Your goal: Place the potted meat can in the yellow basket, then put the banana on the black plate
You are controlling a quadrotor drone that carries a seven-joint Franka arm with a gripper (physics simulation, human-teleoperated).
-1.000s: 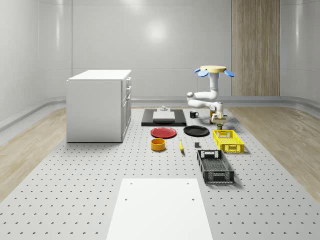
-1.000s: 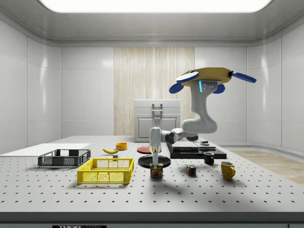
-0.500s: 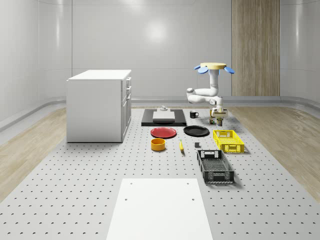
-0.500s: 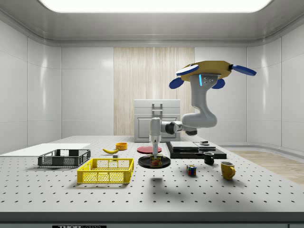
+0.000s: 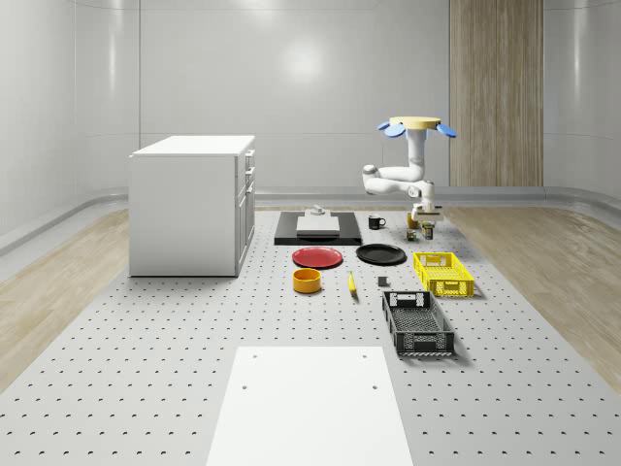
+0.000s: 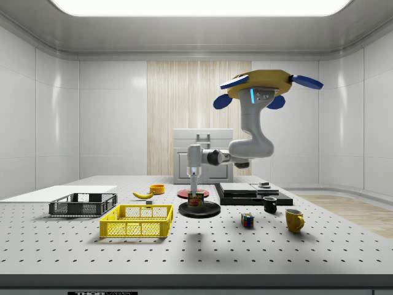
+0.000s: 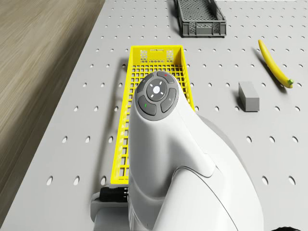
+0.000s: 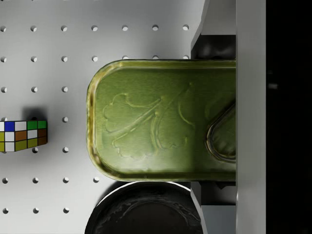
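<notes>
can (image 6: 196,199) clamped in my fingers (image 6: 195,194), lifted off worktop | drone (image 6: 263,86) hovering | yellow basket (image 6: 136,221) below-beside, empty | banana (image 6: 143,195) untouched, black plate (image 6: 199,209) bare

Bright, even light comes from a big ceiling lamp (image 6: 196,6) at 12 o'clock; walls shine softly, shadows on the table (image 6: 258,252) are faint

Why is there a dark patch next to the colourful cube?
In the wrist view, the cube blocks the ceiling light, casting a small shadow on the table. In the side view, a softer shadow lies under the can held in the gripper.
</notes>
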